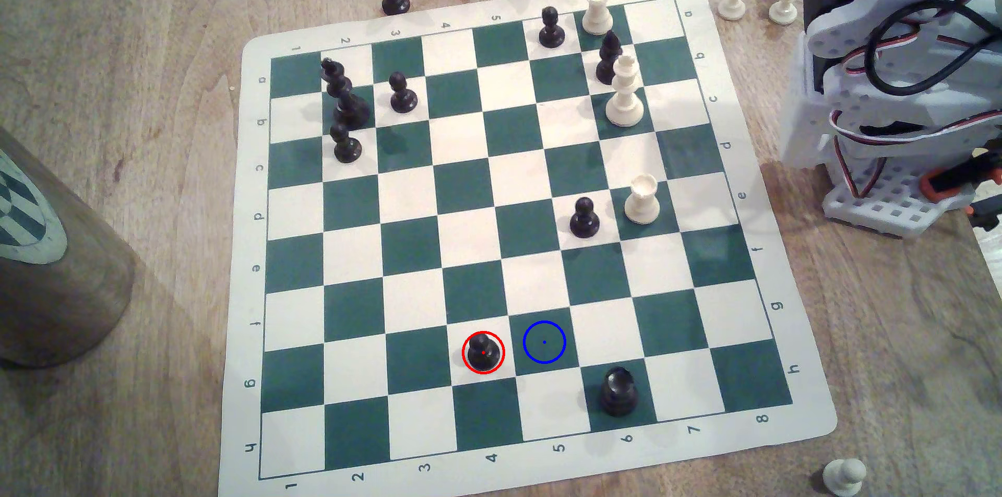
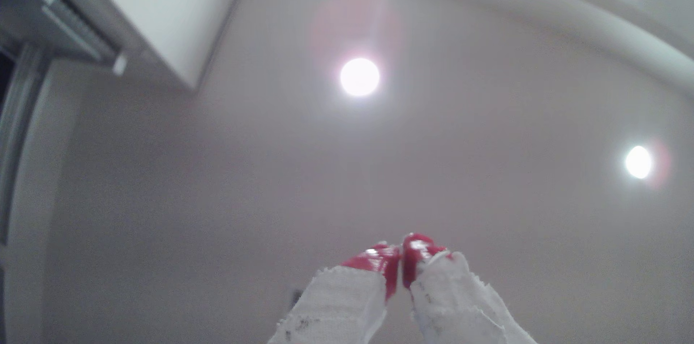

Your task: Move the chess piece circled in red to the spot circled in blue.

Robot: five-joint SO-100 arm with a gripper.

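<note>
The chess piece is a small black pawn inside a red ring, standing upright on a cream square near the board's front edge in the exterior view. The spot is the dark green square just to its right in that view, marked with a blue ring and dot, with nothing on it. The white arm stays folded at the exterior view's right, off the board and far from the pawn. In the wrist view my gripper points up at the ceiling, its red-tipped fingers pressed together with nothing between them.
A black rook stands one square diagonally in front of the spot. Another black pawn and a white rook sit mid-board. Several captured pieces line the table behind the board. A brown tube lies at the exterior view's left.
</note>
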